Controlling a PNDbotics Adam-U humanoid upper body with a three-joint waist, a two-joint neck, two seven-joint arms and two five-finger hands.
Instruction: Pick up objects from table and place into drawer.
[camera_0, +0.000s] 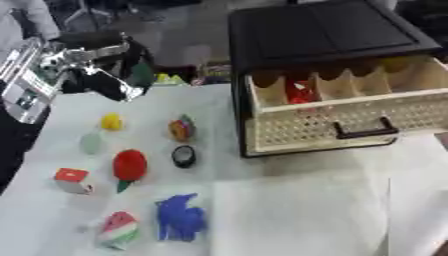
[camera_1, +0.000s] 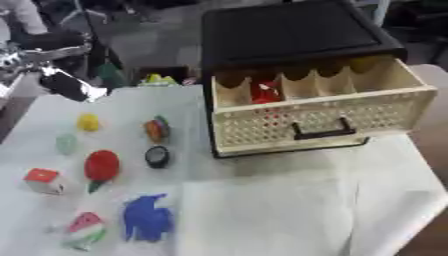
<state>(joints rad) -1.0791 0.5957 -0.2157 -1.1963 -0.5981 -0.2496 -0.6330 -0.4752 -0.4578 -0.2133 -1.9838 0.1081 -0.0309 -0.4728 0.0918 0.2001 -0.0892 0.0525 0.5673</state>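
The pictures are blurry, so small things are hard to make out. The left hand (camera_0: 131, 92) hangs over the far left corner of the table (camera_0: 289, 215), at the end of a shiny silver and black arm (camera_0: 52, 62) that comes in from the left edge; I cannot tell if its fingers are apart or together. The right hand does not show. At the far right of the table stands a black box (camera_1: 289, 30) with its cream drawer (camera_1: 324, 117) pulled open. The drawer has little walls inside, and something red (camera_1: 265, 92) sits in the second space from the left, partly hidden by the drawer's front. On the left side of the table lie the toys, all apart from the hand: a yellow ball (camera_0: 111, 121), a pale green blob (camera_0: 91, 143), a striped many-coloured ball (camera_0: 181, 128), a small black round thing (camera_0: 184, 156), a red strawberry (camera_0: 129, 166), a red and white cube (camera_0: 72, 180), a blue toy (camera_0: 181, 217) whose shape is unclear, and a watermelon slice (camera_0: 117, 230) near the front edge.
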